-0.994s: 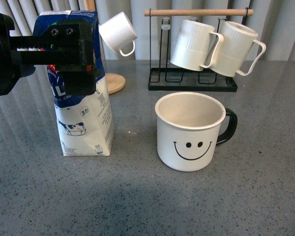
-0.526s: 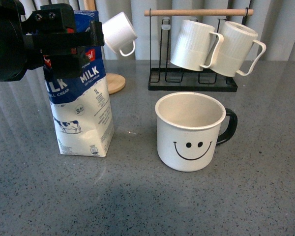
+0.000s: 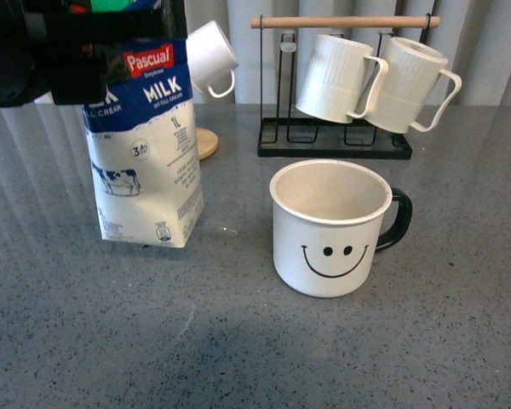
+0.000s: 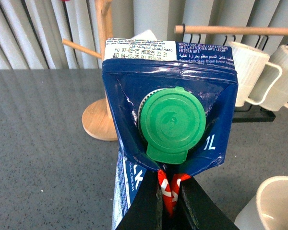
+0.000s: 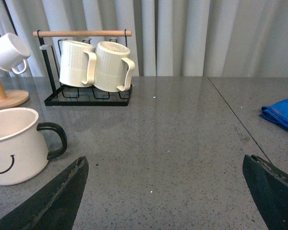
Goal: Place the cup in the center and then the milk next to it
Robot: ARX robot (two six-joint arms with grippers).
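Item 1, the task's milk: tall blue-and-white carton with a round green screw cap (image 3: 145, 162). I log it left of the cup with a strip of bare worktop between them. Its long axis is near upright, leaning slightly. Its base is lifted clear of the worktop.
Legible: "Pascual" on red, "MILK", "CREAM", "1L"; top seam "UHT". Date stamps are too fine to trust.

Item 2: wide white mug with a black smiley face and black handle (image 3: 328, 226), standing upright on the grey speckled worktop (image 3: 238, 349).

Item 3: left tool (image 4: 170, 194), clamped on the carton just below the cap. This is the nearer arm. I judge the coming move to run rightward, toward the mug.

Item 4: right tool (image 5: 164, 160), fingers wide apart, empty, right of the mug.
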